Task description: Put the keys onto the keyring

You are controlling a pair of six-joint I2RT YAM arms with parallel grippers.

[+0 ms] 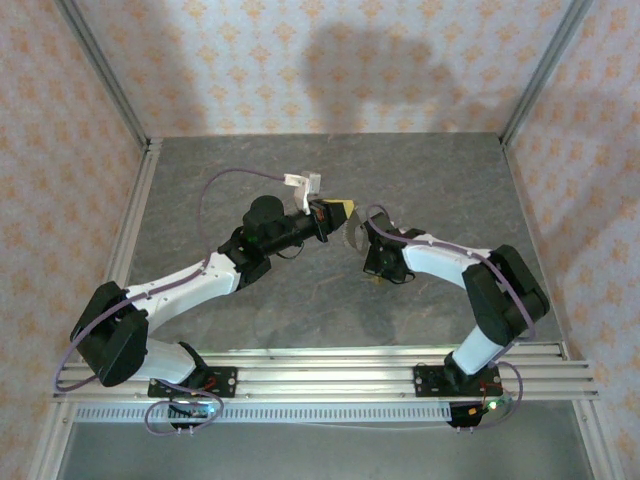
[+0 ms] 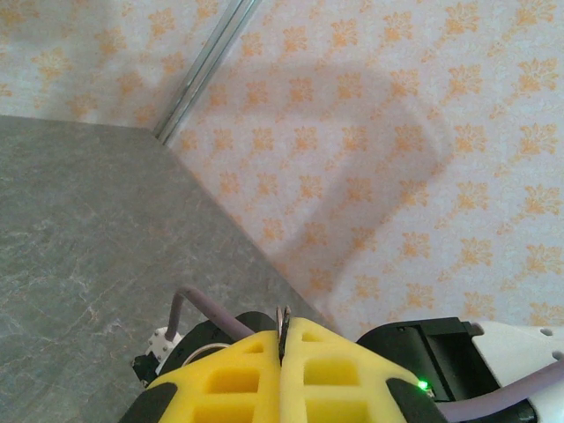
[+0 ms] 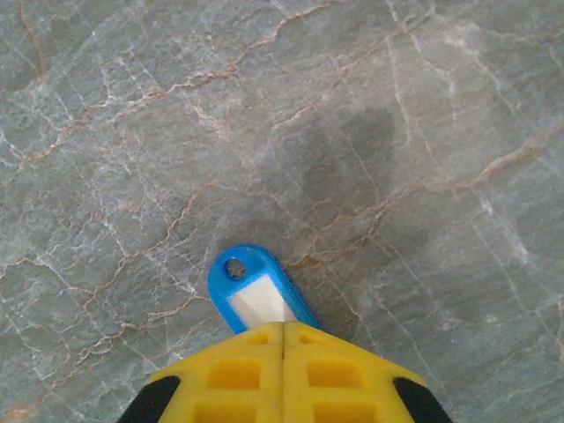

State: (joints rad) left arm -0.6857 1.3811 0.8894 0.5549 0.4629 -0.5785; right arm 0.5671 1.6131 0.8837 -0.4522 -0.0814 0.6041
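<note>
In the left wrist view my left gripper [image 2: 282, 337] has its yellow fingers pressed together on a thin metal edge, the keyring [image 2: 282, 317], which sticks up a little from the seam. From above, the left gripper [image 1: 337, 209] sits near the middle of the table, tip to tip with my right gripper [image 1: 363, 238]. The right gripper [image 3: 283, 328] is shut and empty just above the key [image 3: 249, 284]. Its blue head, with a white panel and a small hole, pokes out from under the fingertips on the grey stone table [image 3: 423, 132]. The key's blade is hidden.
Patterned walls [image 1: 330, 60] close in the back and both sides, with aluminium posts [image 1: 105, 75] at the corners. A rail [image 1: 330, 365] runs along the near edge by the arm bases. The right arm's black and white body [image 2: 441, 352] lies close behind the left fingers.
</note>
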